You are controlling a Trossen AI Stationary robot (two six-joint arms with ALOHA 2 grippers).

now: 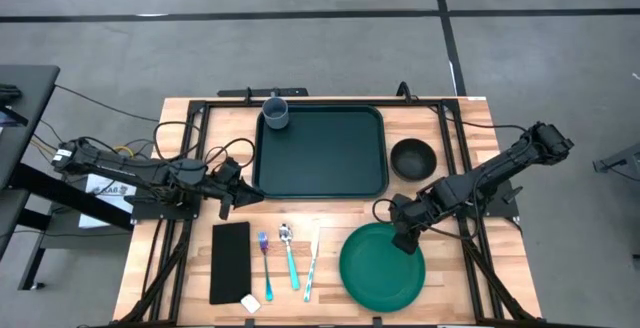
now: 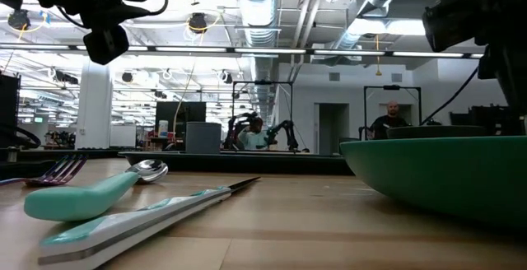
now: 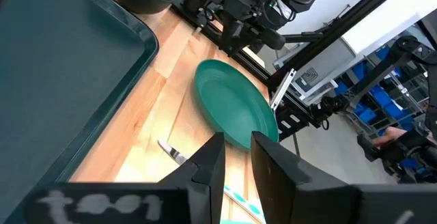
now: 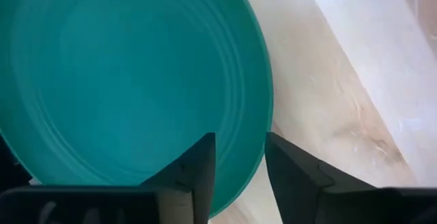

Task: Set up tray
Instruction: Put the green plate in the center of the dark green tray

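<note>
The right hand (image 1: 403,230) hovers with its fingers parted over the far rim of the round green ceramic-looking plate (image 1: 381,267), so the step in hand looks like taking the plate by its edge. To do it well, the fingers should straddle the rim squarely, one inside and one outside, and close only once the lower finger has slid under the lip (the plate lies flat on the wooden bench (image 1: 450,288), leaving little room). Lift gently, since an edge grip invites tilt.

The large dark green rectangular plastic tray (image 1: 330,163) lies at the far middle of the bench, holding only a grey-blue cup (image 1: 275,114) in its far left corner. A small black bowl (image 1: 412,157) sits just beside the tray's right edge, apparently empty; the plate is bare.

The left hand (image 1: 228,197) waits, slightly open, near the tray's near left corner.
</note>
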